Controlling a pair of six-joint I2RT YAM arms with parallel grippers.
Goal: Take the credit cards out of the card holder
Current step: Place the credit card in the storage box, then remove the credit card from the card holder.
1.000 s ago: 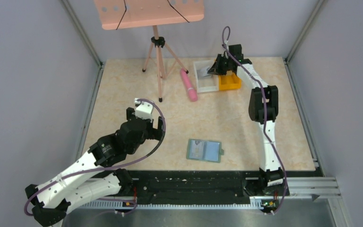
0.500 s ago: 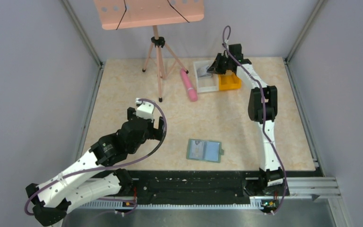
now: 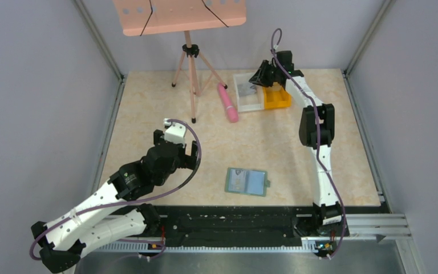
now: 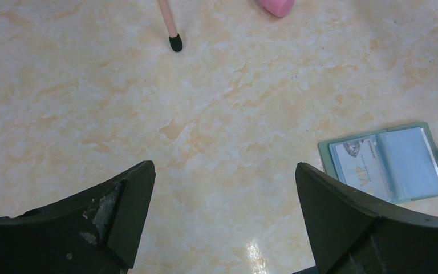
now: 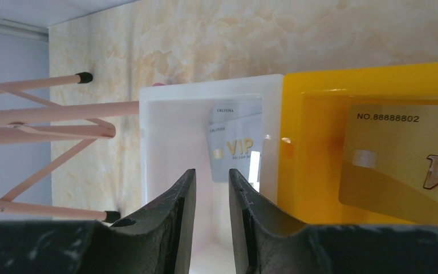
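Tripod [image 3: 191, 85], cylinder [image 3: 227, 103] (well beyond card holder [image 3: 247, 181])

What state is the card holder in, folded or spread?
Spread: the card holder lies open and flat, with one card visible inside.

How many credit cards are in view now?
3 clearly: silver card in the white bin, gold card in the orange bin, third card in the card holder's left pocket. Another may lie under the silver card; more may be hidden.

Spread flat near the table's [image 3: 148, 103] front edge, a green wallet [image 3: 247, 181]. Over the white bin [image 3: 248, 97], beside the orange bin [image 3: 278, 99], the right gripper [image 3: 257, 80]; apart, left of the wallet, the left gripper [image 3: 175, 144].
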